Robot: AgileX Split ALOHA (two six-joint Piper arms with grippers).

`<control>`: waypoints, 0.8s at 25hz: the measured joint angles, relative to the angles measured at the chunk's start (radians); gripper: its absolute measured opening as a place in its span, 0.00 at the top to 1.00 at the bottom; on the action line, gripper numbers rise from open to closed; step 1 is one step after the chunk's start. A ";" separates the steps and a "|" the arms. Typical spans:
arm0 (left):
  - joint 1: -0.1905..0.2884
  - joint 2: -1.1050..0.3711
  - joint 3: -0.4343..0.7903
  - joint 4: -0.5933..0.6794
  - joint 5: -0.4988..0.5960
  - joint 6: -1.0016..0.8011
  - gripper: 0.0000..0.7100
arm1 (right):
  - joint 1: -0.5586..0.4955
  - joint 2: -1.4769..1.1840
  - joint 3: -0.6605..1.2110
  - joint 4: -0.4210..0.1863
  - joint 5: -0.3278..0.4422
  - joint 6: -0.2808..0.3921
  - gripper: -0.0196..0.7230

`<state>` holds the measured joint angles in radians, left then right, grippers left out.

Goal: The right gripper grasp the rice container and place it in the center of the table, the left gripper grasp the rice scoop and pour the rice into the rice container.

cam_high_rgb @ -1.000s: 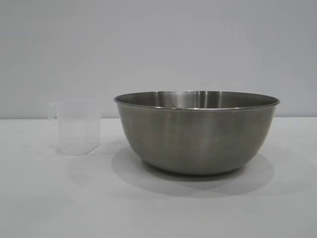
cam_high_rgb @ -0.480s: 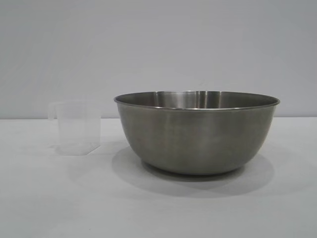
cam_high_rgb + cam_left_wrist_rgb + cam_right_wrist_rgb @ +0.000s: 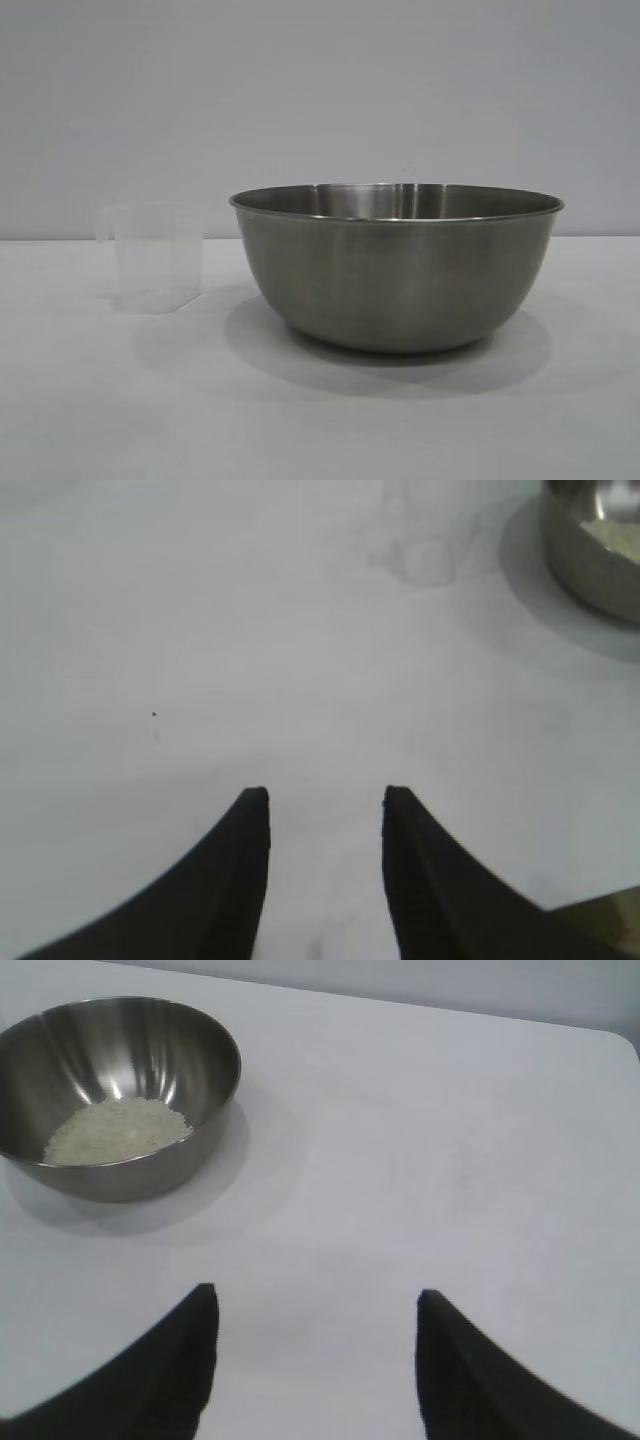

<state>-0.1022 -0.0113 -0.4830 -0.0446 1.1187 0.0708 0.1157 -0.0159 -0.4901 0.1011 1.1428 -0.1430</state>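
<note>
The steel rice container [image 3: 397, 268] stands on the white table [image 3: 110, 400], right of the middle in the exterior view. White rice [image 3: 118, 1128] lies in its bottom, seen in the right wrist view along with the container [image 3: 150, 1175]. To its left, upright and apart from it, stands the clear rice scoop [image 3: 150, 258], faintly visible as a scoop [image 3: 420, 540] in the left wrist view. My left gripper [image 3: 326, 798] hangs open over bare cloth, well away from the scoop. Over bare cloth too, my right gripper [image 3: 317, 1300] is open, apart from the container. Neither arm shows in the exterior view.
A plain grey wall [image 3: 320, 90] closes the back. The table's far edge and rounded corner [image 3: 625, 1045] show in the right wrist view. White cloth spreads in front of and around both vessels.
</note>
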 joint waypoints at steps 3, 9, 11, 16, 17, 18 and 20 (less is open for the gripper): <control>0.000 -0.006 0.000 0.000 0.001 0.000 0.71 | 0.000 0.000 0.000 0.001 0.000 0.000 0.47; 0.000 -0.006 0.000 -0.005 0.001 0.002 0.71 | 0.000 0.000 0.000 0.001 0.000 0.000 0.47; 0.000 -0.006 0.000 0.011 0.001 -0.012 0.71 | 0.000 0.000 0.000 0.001 0.000 0.000 0.47; 0.000 -0.006 0.000 0.062 0.001 -0.041 0.58 | 0.000 0.000 0.000 0.001 0.000 0.000 0.47; 0.000 -0.006 0.000 0.064 0.001 -0.043 0.60 | 0.000 0.000 0.000 0.001 0.000 0.000 0.47; 0.000 -0.006 0.000 0.064 0.001 -0.043 0.54 | 0.000 0.000 0.000 0.001 0.000 0.000 0.47; 0.000 -0.006 0.000 0.064 0.001 -0.043 0.55 | 0.000 0.000 0.000 0.001 0.000 0.000 0.47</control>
<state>-0.1022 -0.0177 -0.4830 0.0194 1.1194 0.0282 0.1157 -0.0159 -0.4901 0.1026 1.1428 -0.1430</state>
